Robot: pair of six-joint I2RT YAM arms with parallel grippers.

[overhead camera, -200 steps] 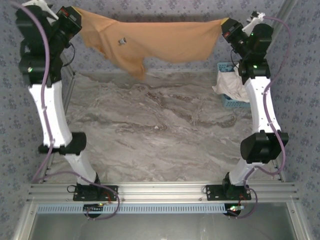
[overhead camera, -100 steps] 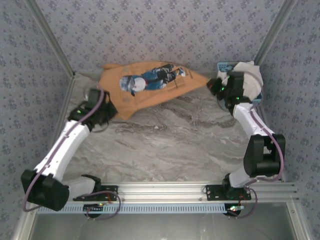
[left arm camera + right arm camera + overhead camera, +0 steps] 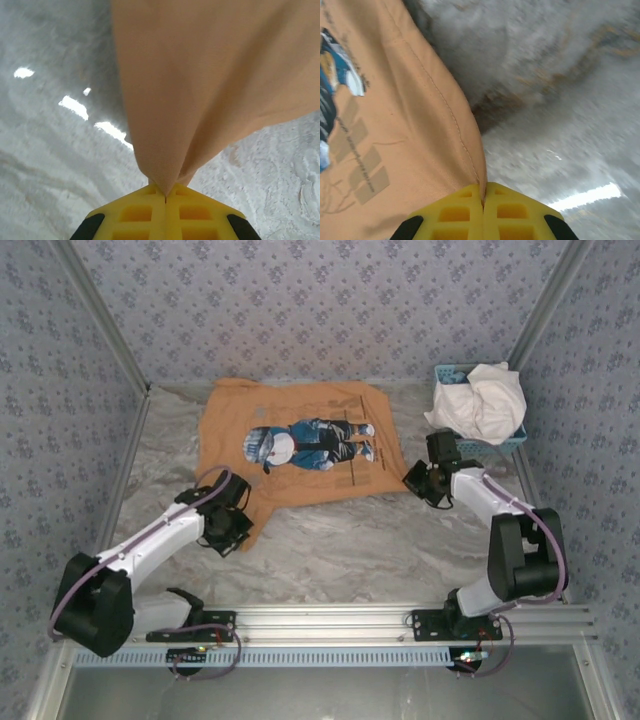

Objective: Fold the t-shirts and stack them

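The left gripper [image 3: 165, 194] and right gripper [image 3: 482, 194] are each pressed together on a near corner of the orange shirt [image 3: 300, 445]. It lies flat ahead of both, long axis running between them (print up). The white shirt [image 3: 480, 400] sits beyond the right gripper.

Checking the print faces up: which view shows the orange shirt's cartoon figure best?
Top external: the whole cartoon figure lies face up on the tan-orange t-shirt. Right wrist catches its blue edge, the right gripper pinching the hem; left wrist has plain cloth in the left gripper.
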